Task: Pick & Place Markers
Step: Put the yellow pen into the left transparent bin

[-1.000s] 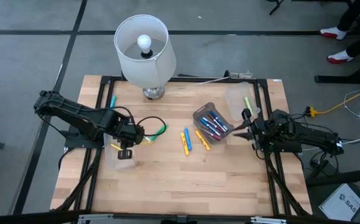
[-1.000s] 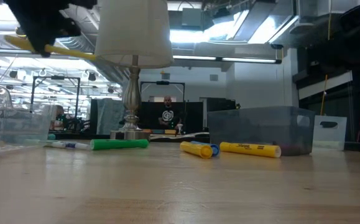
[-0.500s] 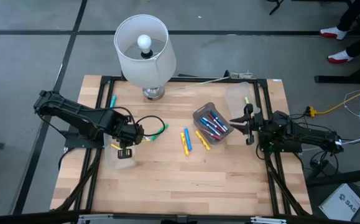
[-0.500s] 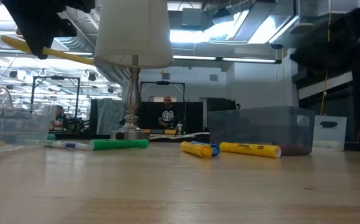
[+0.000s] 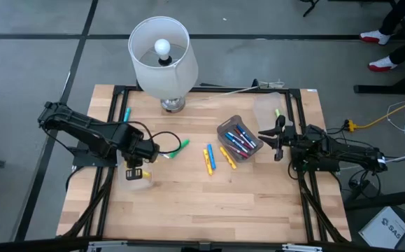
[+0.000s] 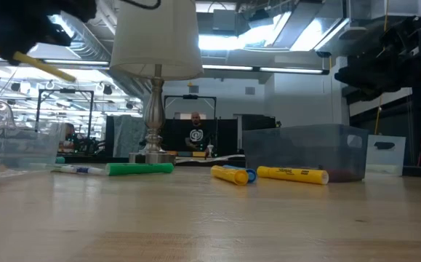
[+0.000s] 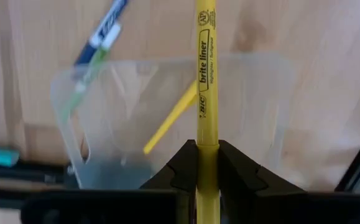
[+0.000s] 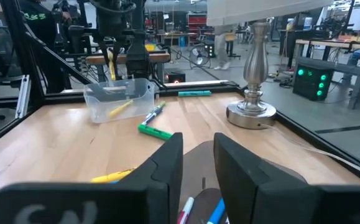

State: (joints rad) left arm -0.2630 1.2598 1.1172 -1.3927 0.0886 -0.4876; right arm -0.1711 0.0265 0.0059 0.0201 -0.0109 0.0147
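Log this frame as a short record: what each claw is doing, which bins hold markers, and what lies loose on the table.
left claw: shut on yellow highlighter, above clear bin
clear bin contents: one yellow marker
right claw: empty, raised beside grey bin
grey bin contents: several markers
loose on table: green marker, blue marker, yellow markers
other: lamp

One lamp (image 5: 160, 61), three bins (image 5: 238, 138), perhaps fifteen markers (image 5: 210, 157).

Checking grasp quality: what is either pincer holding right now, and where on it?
Left pincer is shut on a yellow highlighter, gripped near one end, above a clear bin. Right pincer holds nothing.
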